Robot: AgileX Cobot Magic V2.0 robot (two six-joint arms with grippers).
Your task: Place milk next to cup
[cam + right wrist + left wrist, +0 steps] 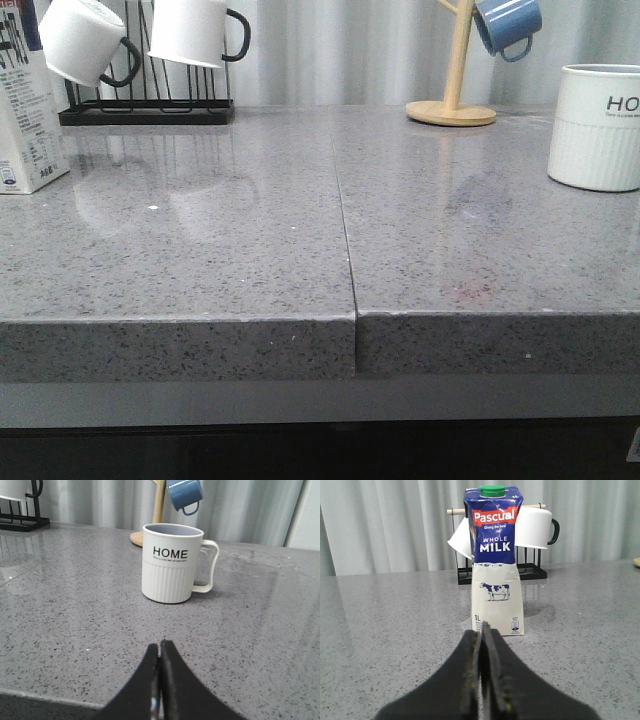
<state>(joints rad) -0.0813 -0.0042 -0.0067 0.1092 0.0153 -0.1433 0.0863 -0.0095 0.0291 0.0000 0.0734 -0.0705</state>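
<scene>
milk (493,565) upright, far left of desk (250,230), dead ahead of left gripper (483,632) | cup (597,127) far right | both jaws pressed together, right gripper (160,647) facing cup | left arm nearer

The milk carton (494,560), standing upright at the worktop's far left edge, carries the most print: "Pascual" in white on a red band, a small line beneath it too fine to read, then "WHOLE MILK" on the dark blue upper part — and "1L" low on the white lower part, under a cow picture. The cup (172,562), near the far right edge, reads "HOME" in black capitals — the tiny line below it is illegible.
</scene>
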